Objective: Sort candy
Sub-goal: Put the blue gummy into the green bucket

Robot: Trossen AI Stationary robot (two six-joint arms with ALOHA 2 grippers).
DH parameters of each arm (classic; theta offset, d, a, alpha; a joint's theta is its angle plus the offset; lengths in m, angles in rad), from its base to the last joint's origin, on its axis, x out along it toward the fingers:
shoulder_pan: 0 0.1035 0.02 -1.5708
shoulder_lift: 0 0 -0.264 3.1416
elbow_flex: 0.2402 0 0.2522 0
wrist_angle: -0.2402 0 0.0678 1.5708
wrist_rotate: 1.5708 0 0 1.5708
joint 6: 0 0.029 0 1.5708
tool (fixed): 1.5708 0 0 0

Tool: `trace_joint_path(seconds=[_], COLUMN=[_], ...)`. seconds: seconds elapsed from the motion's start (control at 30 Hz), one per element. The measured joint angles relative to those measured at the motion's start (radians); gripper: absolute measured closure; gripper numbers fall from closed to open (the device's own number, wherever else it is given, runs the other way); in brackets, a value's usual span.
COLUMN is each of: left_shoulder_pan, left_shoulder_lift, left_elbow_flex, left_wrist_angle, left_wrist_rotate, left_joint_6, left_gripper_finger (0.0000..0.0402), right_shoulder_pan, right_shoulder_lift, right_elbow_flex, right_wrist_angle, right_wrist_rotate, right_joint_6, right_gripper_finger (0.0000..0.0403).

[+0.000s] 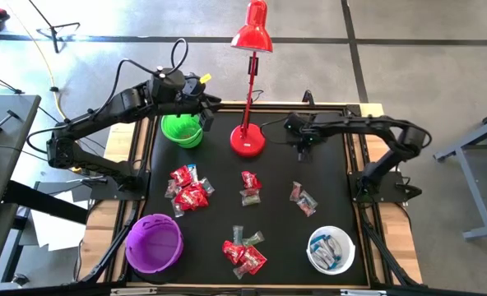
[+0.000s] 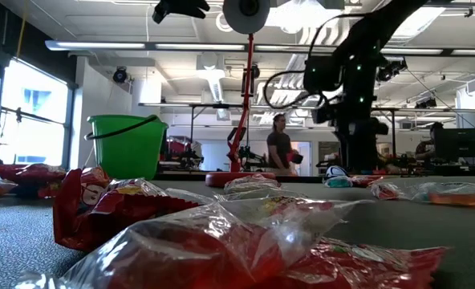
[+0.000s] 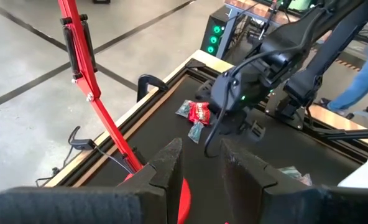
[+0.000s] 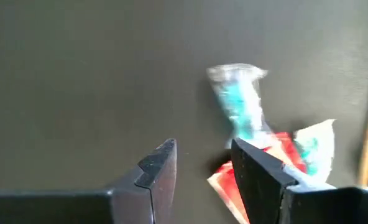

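The candy lies on the black table (image 1: 326, 185) in 5 loose clusters: a mostly red pile (image 1: 187, 188) toward the left, a small group of about 3 pieces (image 1: 249, 188) in the middle, 2 or 3 pieces (image 1: 303, 199) to the right, a red-and-clear pile (image 1: 244, 251) near the front edge, and a small group at the back right. Individual pieces within the piles overlap too much to count exactly. More blue-and-white sweets (image 1: 329, 249) sit inside the white bowl (image 1: 313, 258) at the front right.

There are 3 bowls: the white one, a purple bowl (image 1: 154, 243) at the front left, and a green bowl (image 1: 182, 130) at the back left. 1 red desk lamp (image 1: 249, 82) stands at the back centre, its round base just right of the green bowl.

The left end effector (image 1: 208, 108) hangs above the back edge between the green bowl and the lamp, its 2 fingers (image 3: 169, 163) apart with nothing between them. The right end effector (image 1: 302, 145) hovers over the back right of the table, above the small group there; its wrist view shows its fingers (image 4: 162, 163) apart and empty, with a blue-and-clear sweet (image 4: 239, 103) and a red one (image 4: 282, 147) on the mat just beyond.

In the low view 1 person (image 2: 281, 146) stands in the room behind.
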Motion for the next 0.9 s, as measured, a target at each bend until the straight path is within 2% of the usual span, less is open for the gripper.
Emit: trace_joint_path(seconds=[0.1, 0.2, 0.4, 0.73, 0.9], left_shoulder_pan=[0.001, 0.01, 0.046, 0.11, 0.131], left_shoulder_lift=[0.0, 0.0, 0.0, 0.0, 0.0], left_elbow_flex=[0.0, 0.0, 0.0, 0.0, 0.0], left_wrist_angle=[0.0, 0.0, 0.0, 0.003, 0.003], left_wrist_rotate=[-0.005, -0.005, -0.008, -0.006, -0.007], left_joint_6=[0.024, 0.044, 0.07, 0.133, 0.15], left_gripper_finger=[0.0311, 0.0311, 0.0311, 0.0311, 0.0311], right_shoulder_pan=[0.0, 0.0, -0.008, -0.062, -0.105], right_shoulder_lift=[0.032, 0.044, 0.051, 0.051, 0.052], right_elbow_flex=[0.0, 0.0, 0.0, 0.0, 0.0], right_wrist_angle=[0.053, 0.071, 0.089, 0.131, 0.107], right_wrist_rotate=[0.118, 0.139, 0.012, -0.022, -0.148], right_joint_6=[-0.004, -0.068, -0.105, -0.104, -0.049], right_gripper_finger=[0.0254, 0.0254, 0.0254, 0.0254, 0.0254])
